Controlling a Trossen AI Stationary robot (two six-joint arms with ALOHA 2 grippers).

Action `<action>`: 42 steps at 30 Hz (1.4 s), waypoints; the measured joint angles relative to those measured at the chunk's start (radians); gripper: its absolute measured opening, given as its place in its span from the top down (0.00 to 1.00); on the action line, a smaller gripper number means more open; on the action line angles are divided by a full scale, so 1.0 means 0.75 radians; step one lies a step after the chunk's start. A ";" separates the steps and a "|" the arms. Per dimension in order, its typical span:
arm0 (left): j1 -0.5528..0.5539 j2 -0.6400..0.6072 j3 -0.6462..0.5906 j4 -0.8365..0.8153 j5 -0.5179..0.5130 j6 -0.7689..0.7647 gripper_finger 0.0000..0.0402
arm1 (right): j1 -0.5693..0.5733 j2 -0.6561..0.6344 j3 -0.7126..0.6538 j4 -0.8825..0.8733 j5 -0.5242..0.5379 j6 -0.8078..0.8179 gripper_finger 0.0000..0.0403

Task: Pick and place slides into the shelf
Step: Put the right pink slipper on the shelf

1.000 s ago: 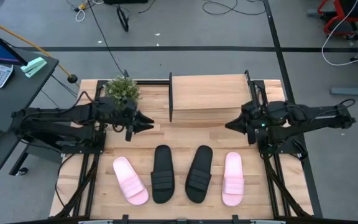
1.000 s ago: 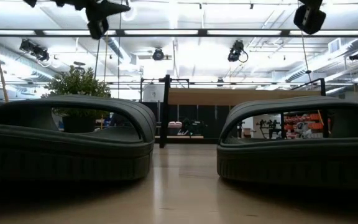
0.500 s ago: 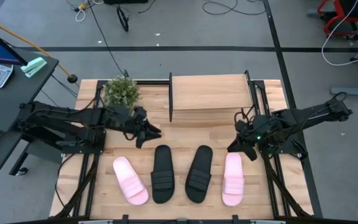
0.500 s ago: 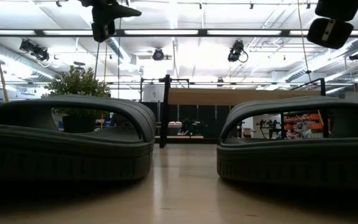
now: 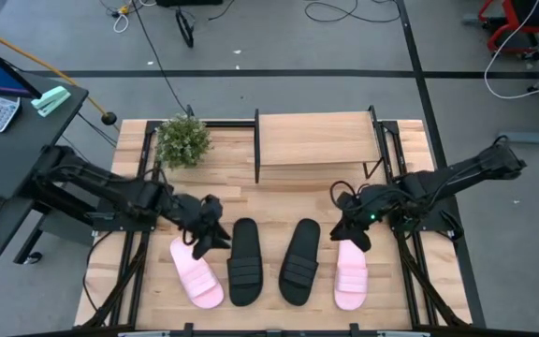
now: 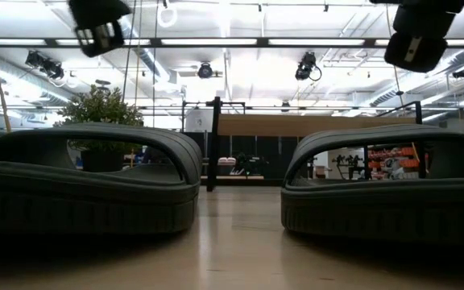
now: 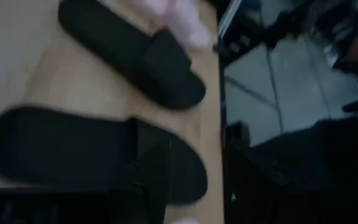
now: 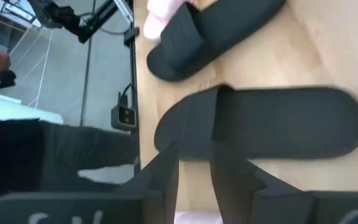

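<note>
Four slides lie in a row, soles down, near the table's near edge: left pink slide (image 5: 196, 271), left black slide (image 5: 244, 262), right black slide (image 5: 299, 261), right pink slide (image 5: 351, 270). The shelf (image 5: 316, 140) stands at the far edge with nothing on it. My left gripper (image 5: 210, 234) hovers, open, over the gap between the left pink and left black slides. My right gripper (image 5: 346, 228), open (image 8: 194, 180), hovers over the right pink slide's far end. The low view shows both black slides (image 6: 87, 181) (image 6: 385, 181) up close and both grippers high above.
A small potted plant (image 5: 183, 139) stands at the table's far left corner, beside the shelf. Bare tabletop (image 5: 298, 198) lies between the shelf and the row of slides. Black frame rails run along both sides of the table.
Both grippers have moved from in front of the shelf toward the near edge and down. The left one went toward the left pink and black slides, the right one toward the right pink slide. The slides have stayed where they were.
</note>
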 joint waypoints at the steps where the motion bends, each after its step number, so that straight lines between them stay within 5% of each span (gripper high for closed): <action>1: -0.013 0.000 0.000 -0.024 -0.003 0.001 0.61 | 0.000 0.011 0.000 0.001 -0.014 0.014 0.75; 16: -0.157 0.000 -0.091 -0.164 -0.048 -0.138 0.67 | -0.004 0.229 0.000 0.136 -0.162 0.012 0.71; 30: -0.247 0.000 -0.209 -0.058 -0.121 -0.330 0.68 | 0.143 0.367 0.000 -0.015 -0.537 -0.006 0.71; 42: -0.242 0.000 -0.209 -0.052 -0.251 -0.320 0.70 | 0.184 0.498 0.000 -0.096 -0.480 -0.116 0.63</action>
